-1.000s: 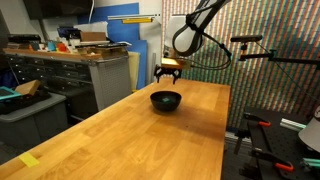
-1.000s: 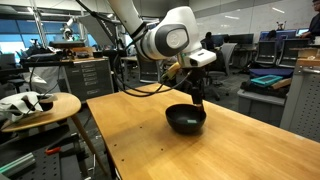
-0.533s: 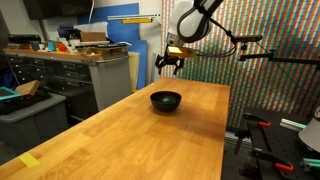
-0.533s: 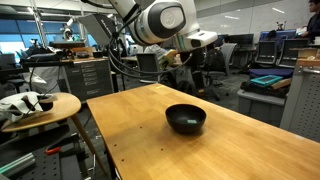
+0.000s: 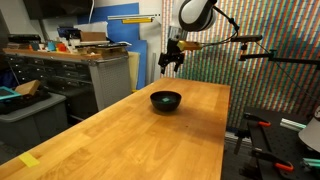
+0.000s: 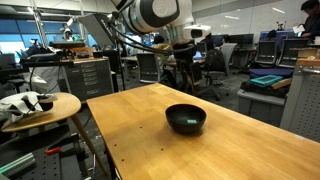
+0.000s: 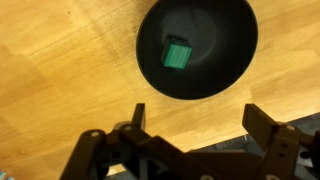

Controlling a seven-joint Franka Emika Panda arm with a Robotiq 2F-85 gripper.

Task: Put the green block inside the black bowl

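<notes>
The black bowl stands on the wooden table near its far end; it also shows in the other exterior view and the wrist view. The green block lies inside the bowl, seen from above in the wrist view; the exterior views also show it. My gripper hangs well above the bowl, open and empty. It also shows in the other exterior view and the wrist view, where its fingers spread wide over the table.
A yellow tape strip lies at the table's near corner. A grey cabinet with clutter stands beside the table. A round side table holds white objects. A camera boom reaches in near the arm.
The gripper has risen and moved a little sideways, to well above the bowl. The bowl has not moved.
</notes>
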